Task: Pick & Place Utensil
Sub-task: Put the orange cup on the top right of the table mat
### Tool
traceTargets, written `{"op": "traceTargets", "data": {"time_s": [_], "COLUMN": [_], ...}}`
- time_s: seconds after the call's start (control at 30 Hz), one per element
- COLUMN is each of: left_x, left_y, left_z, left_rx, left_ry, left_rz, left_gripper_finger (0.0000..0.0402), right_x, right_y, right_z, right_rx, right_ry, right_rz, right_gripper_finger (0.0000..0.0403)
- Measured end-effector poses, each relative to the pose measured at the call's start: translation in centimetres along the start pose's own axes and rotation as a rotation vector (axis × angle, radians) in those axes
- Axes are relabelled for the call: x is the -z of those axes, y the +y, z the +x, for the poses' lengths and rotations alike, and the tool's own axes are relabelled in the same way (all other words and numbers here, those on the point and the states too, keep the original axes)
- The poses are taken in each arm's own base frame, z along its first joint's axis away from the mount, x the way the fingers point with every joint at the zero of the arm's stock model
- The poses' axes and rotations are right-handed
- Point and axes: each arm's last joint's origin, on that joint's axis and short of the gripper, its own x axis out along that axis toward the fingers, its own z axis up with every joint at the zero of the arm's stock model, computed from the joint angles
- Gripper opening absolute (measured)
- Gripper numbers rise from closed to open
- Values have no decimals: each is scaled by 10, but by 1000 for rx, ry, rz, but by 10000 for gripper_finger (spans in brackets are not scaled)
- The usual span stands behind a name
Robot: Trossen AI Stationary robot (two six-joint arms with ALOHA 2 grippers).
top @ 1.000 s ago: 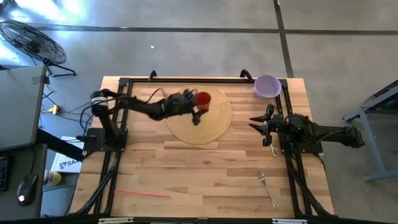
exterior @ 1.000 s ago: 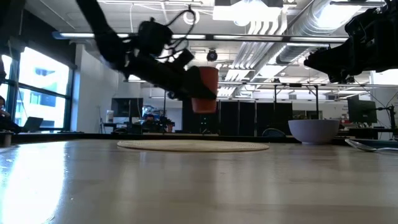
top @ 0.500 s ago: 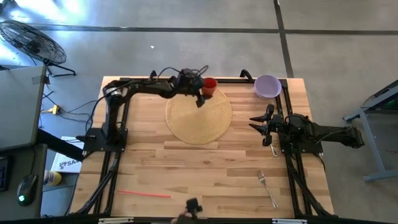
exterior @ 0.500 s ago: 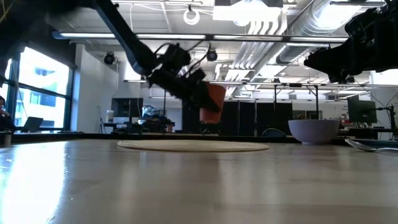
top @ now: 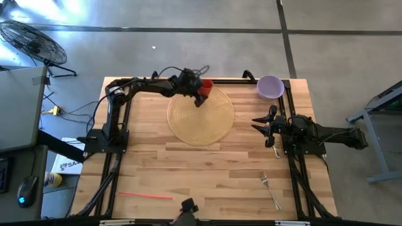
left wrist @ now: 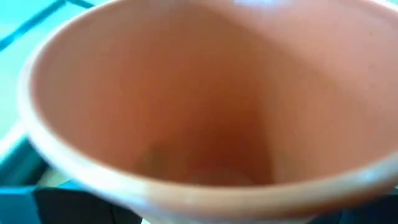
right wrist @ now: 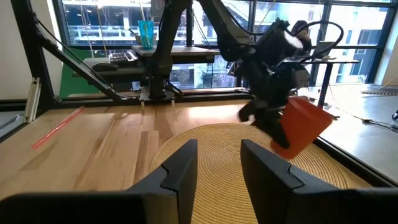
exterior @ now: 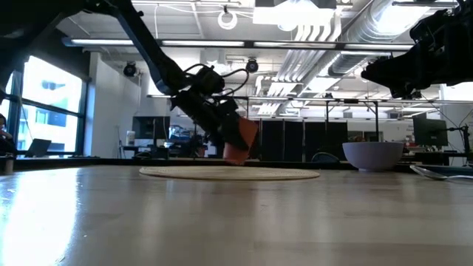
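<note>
My left gripper (top: 198, 95) holds a red-orange cup (top: 205, 86) over the far edge of a round woven mat (top: 201, 119). The cup also shows tilted in the low view (exterior: 239, 140) and in the right wrist view (right wrist: 303, 124). Its open mouth fills the left wrist view (left wrist: 199, 93). My right gripper (top: 259, 125) waits open and empty just right of the mat. A silver fork (top: 271, 189) lies flat on the table near the front right. My left gripper holds the cup by its side, around mid-height or lower, coming slantwise from the table's left. The cup itself hides the fingers in the left wrist view. The cup is tilted, base low over the mat; I cannot tell whether it touches.
A purple bowl (top: 270, 86) stands at the far right corner. A red straw (top: 146, 196) lies near the front left. Another utensil (top: 276, 150) lies under my right arm. Bare wood lies between the mat and the front edge.
My left gripper has carried the cup from over the mat's middle toward the table's far edge and down. The cup has tipped from nearly upright to clearly tilted and now hangs low over the mat's far rim. My right arm has kept still.
</note>
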Motion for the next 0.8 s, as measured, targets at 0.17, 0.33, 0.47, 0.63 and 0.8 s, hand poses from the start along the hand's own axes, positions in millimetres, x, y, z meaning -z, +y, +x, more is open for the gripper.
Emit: {"op": "traceTargets", "data": {"time_s": [0.17,0.33,0.47,0.63,0.8], "left_x": [0,8,18,22,26], "left_y": [-24,-31,-31,-31,-35], "left_z": [4,6,6,5,6], "left_rx": [27,-50,-53,-49,-41], "left_ry": [-7,-22,-65,-64,-34], "left_rz": [29,21,-24,-44,-42], "left_gripper_finger": [296,296,296,309,355], "right_x": [0,0,0,0,0], "right_y": [0,0,0,0,0], "right_z": [0,0,0,0,0], "right_rx": [-1,0,0,-1,-1], "right_ry": [0,0,0,0,0], "right_rz": [0,0,0,0,0], "right_gripper_finger": [116,116,116,116,116]}}
